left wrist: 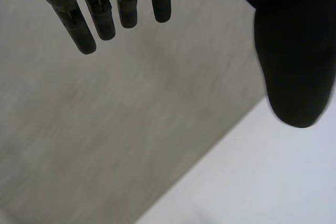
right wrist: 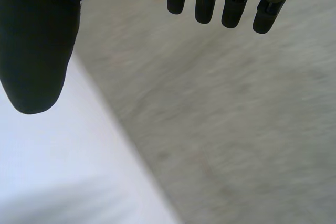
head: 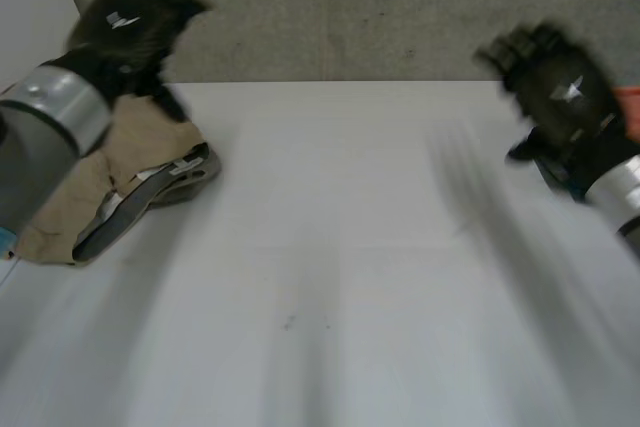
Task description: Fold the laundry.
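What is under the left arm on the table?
A tan cloth lying over a dark grey garment, white showing between. The left arm covers part of the pile, so its full extent is hidden.

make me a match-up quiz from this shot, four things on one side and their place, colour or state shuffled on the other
Things:
1 left hand
2 right hand
3 tan cloth
4 table

Descriptions:
A white
B open, raised beside an orange thing
C crumpled together with a dark grey garment
D open, raised at the laundry's end of the table

Pairs: 1-D, 2-B, 3-C, 4-A
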Controlling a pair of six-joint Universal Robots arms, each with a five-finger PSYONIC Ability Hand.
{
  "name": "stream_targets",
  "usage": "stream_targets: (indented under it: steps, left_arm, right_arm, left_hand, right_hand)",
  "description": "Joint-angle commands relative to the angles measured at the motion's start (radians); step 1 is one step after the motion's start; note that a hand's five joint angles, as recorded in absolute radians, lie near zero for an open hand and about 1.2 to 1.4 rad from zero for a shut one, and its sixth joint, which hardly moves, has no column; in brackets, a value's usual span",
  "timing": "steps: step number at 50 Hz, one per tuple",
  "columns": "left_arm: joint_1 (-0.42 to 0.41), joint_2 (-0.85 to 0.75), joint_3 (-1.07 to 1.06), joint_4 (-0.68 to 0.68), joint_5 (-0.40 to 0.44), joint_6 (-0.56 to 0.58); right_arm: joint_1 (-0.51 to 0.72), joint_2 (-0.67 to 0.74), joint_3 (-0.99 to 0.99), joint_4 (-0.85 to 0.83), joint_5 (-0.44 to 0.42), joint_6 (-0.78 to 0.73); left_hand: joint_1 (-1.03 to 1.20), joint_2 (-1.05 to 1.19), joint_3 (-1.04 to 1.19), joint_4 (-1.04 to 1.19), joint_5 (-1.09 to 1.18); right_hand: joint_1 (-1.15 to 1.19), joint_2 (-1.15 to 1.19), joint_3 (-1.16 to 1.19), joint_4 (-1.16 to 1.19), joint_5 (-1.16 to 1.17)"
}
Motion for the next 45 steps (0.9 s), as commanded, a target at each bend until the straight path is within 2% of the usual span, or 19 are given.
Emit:
stream_targets:
  steps: [1, 2, 6, 12, 16, 17, 21, 24, 28, 31, 36, 37, 41, 43, 45]
  left_arm:
    - [0.222, -0.27, 0.044, 0.053, 0.0, 0.312]
    - [0.26, -0.336, 0.075, 0.067, 0.002, 0.372]
    - [0.317, -0.512, 0.17, 0.116, 0.002, 0.471]
    - [0.334, -0.615, 0.23, 0.143, 0.005, 0.491]
    - [0.335, -0.654, 0.253, 0.145, 0.005, 0.491]
    - [0.335, -0.661, 0.256, 0.145, 0.005, 0.491]
    - [0.322, -0.657, 0.25, 0.143, -0.004, 0.491]
    - [0.302, -0.642, 0.242, 0.145, -0.015, 0.486]
    - [0.228, -0.553, 0.201, 0.143, -0.052, 0.468]
    - [0.148, -0.439, 0.163, 0.142, -0.077, 0.403]
    - [-0.022, -0.295, 0.135, 0.136, -0.081, 0.201]
    - [-0.075, -0.257, 0.137, 0.134, -0.083, 0.128]
    - [-0.184, -0.204, 0.155, 0.139, -0.08, -0.018]
    - [-0.229, -0.218, 0.175, 0.143, -0.081, -0.055]
    - [-0.309, -0.279, 0.221, 0.143, -0.087, -0.081]
  right_arm:
    - [0.035, 0.115, 0.036, 0.214, 0.078, -0.207]
    - [0.035, 0.125, 0.04, 0.224, 0.083, -0.215]
    - [0.027, 0.137, 0.054, 0.237, 0.086, -0.221]
    - [0.022, 0.139, 0.073, 0.237, 0.081, -0.218]
    - [0.021, 0.139, 0.077, 0.237, 0.081, -0.218]
    - [0.021, 0.139, 0.079, 0.237, 0.081, -0.218]
    - [0.021, 0.139, 0.082, 0.238, 0.086, -0.215]
    - [0.021, 0.134, 0.082, 0.237, 0.094, -0.215]
    - [0.019, 0.122, 0.08, 0.237, 0.098, -0.213]
    - [0.015, 0.101, 0.079, 0.237, 0.103, -0.21]
    - [-0.011, 0.047, 0.071, 0.235, 0.144, -0.197]
    - [-0.015, 0.038, 0.07, 0.237, 0.153, -0.187]
    - [-0.022, -0.01, 0.065, 0.238, 0.201, -0.1]
    - [-0.028, -0.022, 0.062, 0.241, 0.215, -0.063]
    - [-0.036, -0.03, 0.057, 0.244, 0.224, -0.016]
  left_hand:
    - [0.004, -0.007, -0.012, -0.005, -0.024]
    - [0.001, -0.01, -0.015, -0.008, -0.027]
    - [0.004, -0.007, -0.012, -0.005, -0.024]
    - [0.124, 0.113, 0.108, 0.115, 0.096]
    - [0.396, 0.386, 0.38, 0.388, 0.369]
    - [0.607, 0.596, 0.59, 0.598, 0.579]
    - [1.2, 1.189, 1.183, 1.191, 1.172]
    - [1.201, 1.19, 1.185, 1.192, 1.174]
    - [1.201, 1.19, 1.185, 1.192, 1.174]
    - [1.201, 1.19, 1.185, 1.192, 1.174]
    - [1.201, 1.19, 1.185, 1.192, 1.174]
    - [1.201, 1.19, 1.185, 1.192, 1.174]
    - [1.201, 1.19, 1.185, 1.192, 1.174]
    - [1.201, 1.19, 1.185, 1.192, 1.174]
    - [1.201, 1.19, 1.185, 1.192, 1.174]
  right_hand:
    - [-0.056, -0.041, -0.042, -0.04, -0.048]
    - [-0.056, -0.041, -0.042, -0.04, -0.048]
    - [-0.056, -0.041, -0.042, -0.04, -0.048]
    - [-0.056, -0.041, -0.042, -0.04, -0.048]
    - [-0.056, -0.041, -0.042, -0.04, -0.048]
    - [-0.056, -0.041, -0.042, -0.04, -0.048]
    - [-0.056, -0.041, -0.042, -0.04, -0.048]
    - [-0.056, -0.041, -0.042, -0.04, -0.048]
    - [-0.056, -0.041, -0.042, -0.04, -0.048]
    - [-0.056, -0.041, -0.042, -0.04, -0.048]
    - [-0.056, -0.041, -0.042, -0.04, -0.048]
    - [-0.056, -0.041, -0.042, -0.04, -0.048]
    - [-0.056, -0.041, -0.042, -0.04, -0.048]
    - [-0.056, -0.041, -0.042, -0.04, -0.048]
    - [-0.056, -0.041, -0.042, -0.04, -0.048]
